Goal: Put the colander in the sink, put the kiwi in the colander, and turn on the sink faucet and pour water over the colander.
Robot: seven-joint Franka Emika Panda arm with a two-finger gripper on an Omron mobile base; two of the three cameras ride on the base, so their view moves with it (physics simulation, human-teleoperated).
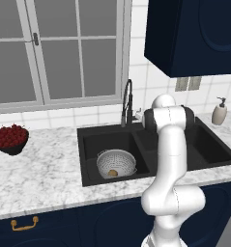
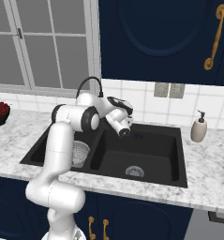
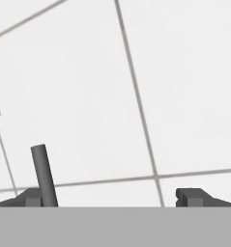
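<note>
The silver colander point(image 1: 116, 163) sits in the left basin of the black sink point(image 1: 90, 137), and the tan kiwi point(image 1: 113, 172) lies inside it. Part of the colander point(image 2: 79, 154) shows behind my arm in the right base view. The black faucet point(image 1: 128, 101) arches over the sink's back edge. My hand point(image 2: 120, 121) hovers at the faucet's base, facing the tiled wall. My gripper point(image 3: 112, 198) is open with nothing between its fingertips point(image 3: 193, 197). A thin grey rod point(image 3: 42, 174) stands just by the left fingertip. No water shows at the spout.
A dark bowl of red berries point(image 1: 10, 139) stands on the marble counter at the far left. The beige soap dispenser point(image 2: 198, 127) is right of the sink. The right basin has a silver drain point(image 2: 134, 171). A navy cabinet point(image 1: 194, 34) hangs overhead.
</note>
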